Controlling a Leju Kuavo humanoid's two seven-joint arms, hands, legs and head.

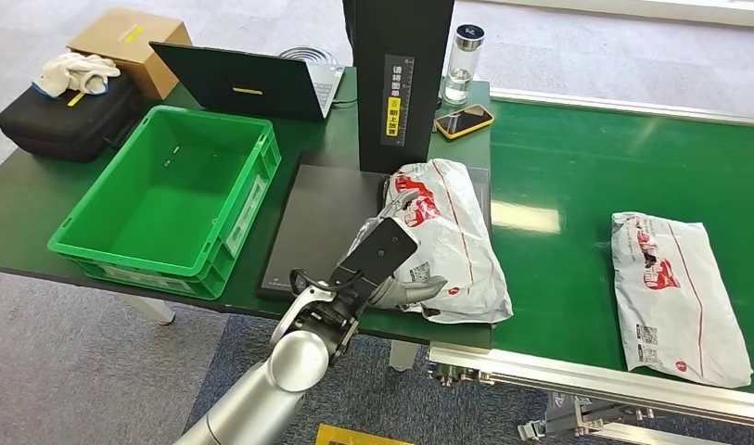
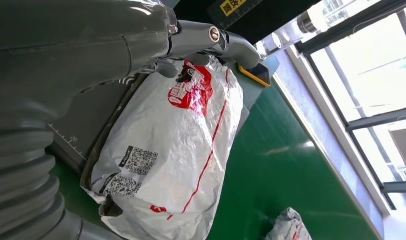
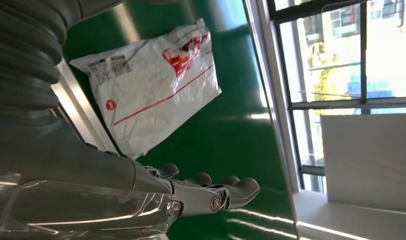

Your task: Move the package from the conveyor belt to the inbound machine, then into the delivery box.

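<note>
A white package with red print [image 1: 452, 232] lies on the black platform [image 1: 317, 218] of the inbound machine, at the foot of its black column [image 1: 396, 83]. My left hand [image 1: 384, 258] is at the package's near left side. Its fingers [image 2: 230, 42] reach straight over the red logo of the package [image 2: 176, 150] while the thumb lies by the near edge; nothing is clamped. A second white package [image 1: 674, 292] rests on the green conveyor belt [image 1: 558, 269]. My right hand [image 3: 196, 195] hovers over the belt with fingers apart and nothing in it, beside that package [image 3: 146, 85]. The green delivery box [image 1: 169, 195] stands left of the platform.
Behind the platform are a laptop [image 1: 252, 83], a phone in an orange case [image 1: 464, 120] and a clear bottle [image 1: 464, 60]. A black case [image 1: 67, 116], white gloves [image 1: 76, 72] and a cardboard box [image 1: 132, 42] sit at the far left. The conveyor's metal rail [image 1: 595, 380] runs along the near edge.
</note>
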